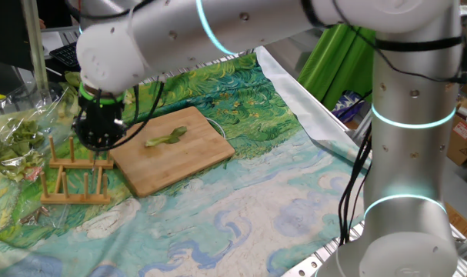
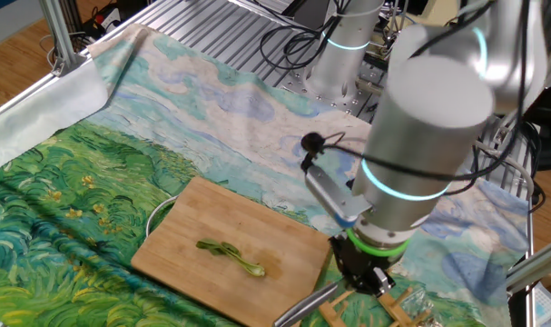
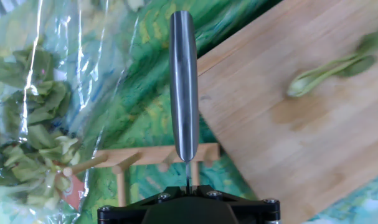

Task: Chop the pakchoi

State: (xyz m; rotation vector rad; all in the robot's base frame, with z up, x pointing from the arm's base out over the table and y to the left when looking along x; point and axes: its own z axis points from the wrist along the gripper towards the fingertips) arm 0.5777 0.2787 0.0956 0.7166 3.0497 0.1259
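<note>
The pakchoi [image 1: 166, 138], one small green leaf with a pale stem, lies whole on the middle of the wooden cutting board [image 1: 188, 163]. It also shows in the other fixed view [image 2: 230, 255] and at the upper right of the hand view [image 3: 329, 68]. My gripper [image 1: 95, 137] hangs beside the board's left edge, above a wooden rack. It is shut on a metal knife [image 3: 184, 87], which points forward past the board's corner [image 3: 288, 143]. The knife [image 2: 304, 307] is clear of the leaf.
A wooden rack [image 1: 75, 181] stands directly under the gripper, left of the board. Leafy greens wrapped with clear plastic [image 1: 18, 138] lie further left. A painted cloth [image 1: 241, 208] covers the table. Green fabric hangs at the back right.
</note>
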